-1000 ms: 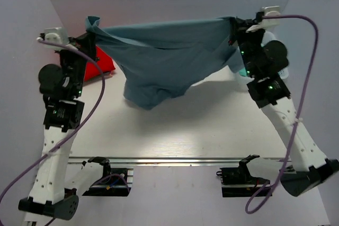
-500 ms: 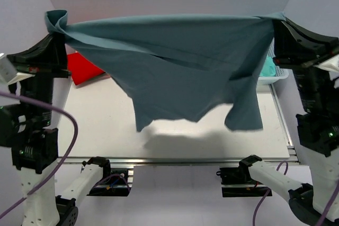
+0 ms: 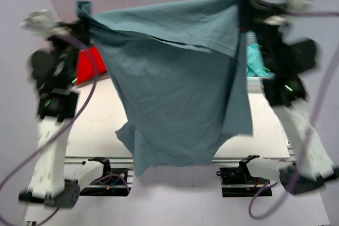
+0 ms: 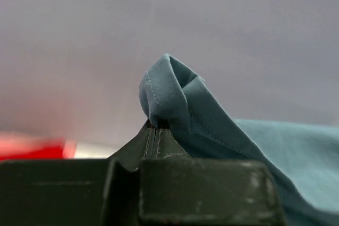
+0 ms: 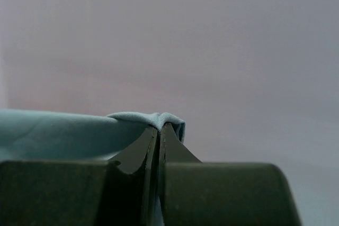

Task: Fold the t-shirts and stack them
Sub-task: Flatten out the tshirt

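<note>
Blue-grey t-shirt (image 3: 175,88): held aloft over the table (image 3: 100,125), spread between both arms, top edge running left to right and slightly higher on the right, long axis hanging downward, lower hem toward the near table edge. Left gripper (image 3: 85,26) and right gripper (image 3: 248,10): arms raised, wrists well apart at the shirt's upper corners, each pair of jaws pressed together on a bunched corner of cloth. Red t-shirt (image 3: 89,67) far left; teal t-shirt (image 3: 257,62) far right.
</note>
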Action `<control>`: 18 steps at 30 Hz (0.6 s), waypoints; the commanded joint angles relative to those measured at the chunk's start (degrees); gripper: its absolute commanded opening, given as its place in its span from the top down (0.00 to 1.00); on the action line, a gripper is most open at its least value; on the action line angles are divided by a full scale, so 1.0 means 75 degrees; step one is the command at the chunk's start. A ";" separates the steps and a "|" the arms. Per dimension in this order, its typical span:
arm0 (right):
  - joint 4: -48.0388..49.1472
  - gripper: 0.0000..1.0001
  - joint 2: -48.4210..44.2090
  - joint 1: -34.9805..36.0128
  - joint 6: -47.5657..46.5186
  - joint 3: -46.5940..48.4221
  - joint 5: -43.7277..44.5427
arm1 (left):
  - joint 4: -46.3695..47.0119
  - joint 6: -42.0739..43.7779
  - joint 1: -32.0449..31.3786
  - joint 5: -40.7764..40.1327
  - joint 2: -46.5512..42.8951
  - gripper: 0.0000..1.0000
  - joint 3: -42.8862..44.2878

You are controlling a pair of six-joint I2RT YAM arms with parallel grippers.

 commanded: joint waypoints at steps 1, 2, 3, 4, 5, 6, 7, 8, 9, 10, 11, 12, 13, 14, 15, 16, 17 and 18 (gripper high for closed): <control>0.0469 1.00 0.1756 -0.0129 -0.0055 -0.0399 0.1320 | -0.0907 -0.0710 0.0079 -0.1755 0.1709 1.00 -0.0915; 0.0434 1.00 0.2537 -0.0153 -0.0008 -0.0261 0.1309 | -0.1233 -0.0887 0.0079 -0.2013 0.2119 1.00 -0.1032; 0.0248 1.00 0.3345 -0.0269 0.0434 -0.0178 0.1227 | -0.1410 -0.1075 0.0079 -0.2305 0.3016 1.00 -0.1115; 0.0153 1.00 0.3771 -0.0340 0.0566 0.0055 0.0809 | -0.1586 -0.1425 0.0161 -0.2390 0.3489 1.00 -0.1197; -0.0079 0.99 0.4576 -0.0445 0.0695 0.0312 0.0550 | -0.1936 -0.1556 0.0162 -0.2390 0.3935 1.00 -0.1197; -0.0186 0.93 0.5349 -0.0481 0.0893 0.0686 0.0118 | -0.2078 -0.1627 0.0231 -0.2228 0.4380 0.99 -0.1070; -0.0338 0.72 0.5728 -0.0481 0.0930 0.0945 -0.0269 | -0.2288 -0.1813 0.0232 -0.2157 0.5139 0.90 -0.0953; -0.0804 0.57 0.6405 -0.0481 0.1000 0.1249 -0.0413 | -0.2569 -0.1815 0.0301 -0.2028 0.5471 0.60 -0.0824; -0.1238 0.42 0.6911 -0.0493 0.0989 0.2007 -0.0576 | -0.2723 -0.1815 0.0302 -0.1934 0.5730 0.46 -0.0440; -0.1381 0.16 0.7136 -0.0505 0.0931 0.2246 -0.0961 | -0.2875 -0.1815 0.0302 -0.1852 0.5941 0.38 -0.0215; -0.1916 0.11 0.7359 -0.0493 0.0930 0.2411 -0.0965 | -0.3016 -0.1734 0.0302 -0.1851 0.6199 0.24 -0.0016; -0.1991 0.10 0.7407 -0.0481 0.0907 0.2529 -0.0953 | -0.3017 -0.1570 0.0302 -0.1782 0.6201 0.01 0.0114; -0.2015 0.10 0.7385 -0.0446 0.0965 0.2437 -0.0941 | -0.2808 -0.1430 0.0198 -0.1711 0.6201 0.00 0.0115; -0.2015 0.10 0.7083 -0.0446 0.1012 0.2088 -0.0953 | -0.2597 -0.1324 0.0197 -0.1711 0.6074 0.00 -0.0024; -0.1969 0.10 0.6778 -0.0423 0.1035 0.1887 -0.1023 | -0.2131 -0.1114 0.0197 -0.1351 0.5910 0.00 -0.0281; -0.1922 0.10 0.6636 -0.0446 0.1233 0.1387 -0.1058 | -0.1895 -0.0984 0.0127 -0.1150 0.5908 0.00 -0.0411; -0.1852 0.10 0.6356 -0.0446 0.1595 0.0906 -0.1140 | -0.1695 -0.0890 0.0126 -0.0707 0.5816 0.00 -0.0621; -0.1886 0.10 0.6237 -0.0435 0.1714 0.0669 -0.1164 | -0.1380 -0.0738 0.0126 -0.0506 0.5815 0.00 -0.0693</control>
